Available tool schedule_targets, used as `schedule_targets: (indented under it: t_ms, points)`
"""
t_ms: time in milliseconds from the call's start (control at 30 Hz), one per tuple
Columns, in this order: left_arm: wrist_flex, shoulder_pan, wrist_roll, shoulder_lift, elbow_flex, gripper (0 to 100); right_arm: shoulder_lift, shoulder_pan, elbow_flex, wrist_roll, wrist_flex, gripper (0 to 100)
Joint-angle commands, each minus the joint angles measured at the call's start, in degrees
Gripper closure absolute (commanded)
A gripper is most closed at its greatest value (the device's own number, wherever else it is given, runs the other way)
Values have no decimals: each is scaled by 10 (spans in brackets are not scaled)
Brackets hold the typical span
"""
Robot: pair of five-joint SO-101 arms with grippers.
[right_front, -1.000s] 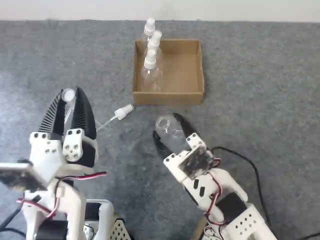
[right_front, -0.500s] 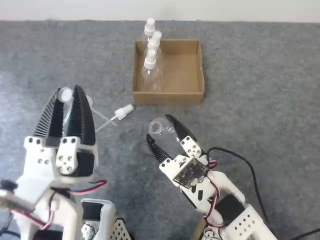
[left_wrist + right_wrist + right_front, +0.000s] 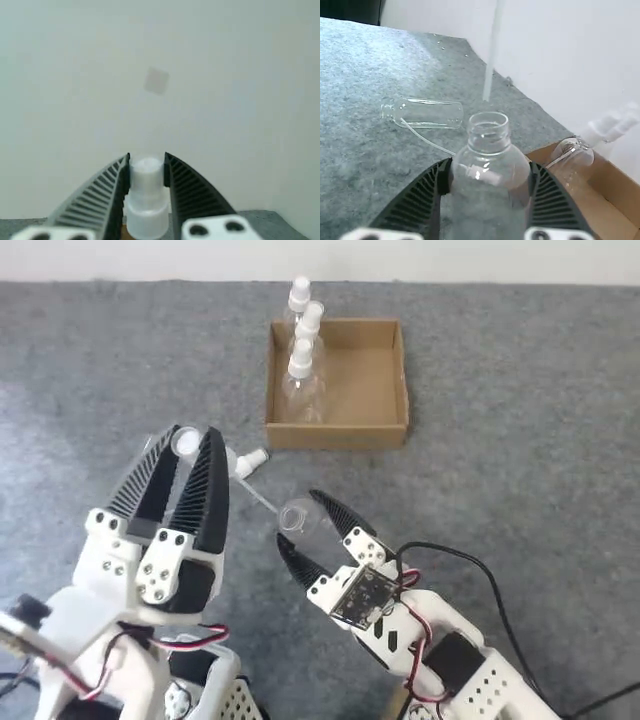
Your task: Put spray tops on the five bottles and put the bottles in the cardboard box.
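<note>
The left gripper [image 3: 147, 158] is clamped on a spray top [image 3: 146, 197]. The right gripper [image 3: 490, 167] grips an open bottle [image 3: 489, 150], mouth up, near the cardboard box [image 3: 335, 435]. The top's dip tube [image 3: 491, 55] hangs just above the neck. From here, I'd centre the tube, lower it straight, and keep the bottle steady.

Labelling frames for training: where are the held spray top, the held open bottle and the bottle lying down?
spray top [image 3: 146, 197], left wrist view, on its white body.
open bottle [image 3: 489, 167], right wrist view, on its clear shoulder.
lying bottle [image 3: 427, 113], right wrist view, on the middle of its side.
</note>
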Motion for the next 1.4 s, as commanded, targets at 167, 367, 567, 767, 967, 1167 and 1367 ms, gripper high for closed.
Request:
schedule_targets:
  t_ms: [167, 367, 567, 767, 967, 1167, 1367]
  points:
    - [16, 11, 2, -3, -22, 989, -17, -7, 12, 15, 0, 883]
    - [-7, 11, 3, -3, 12, 989, -17, -7, 12, 15, 0, 883]
    - [-4, 25, 3, -3, 18, 988, -17, -7, 12, 15, -2, 883]
    - [-8, 40, 0, -3, 42, 988, -17, -7, 12, 15, -3, 883]
    - [-4, 40, -18, -3, 62, 988, -21, -7, 12, 14, -6, 883]
    - [-7, 40, -19, -3, 98, 988, -23, -5, 11, 11, -7, 883]
    - [-5, 40, -39, -3, 121, 988, -23, -3, 11, 11, -17, 883]
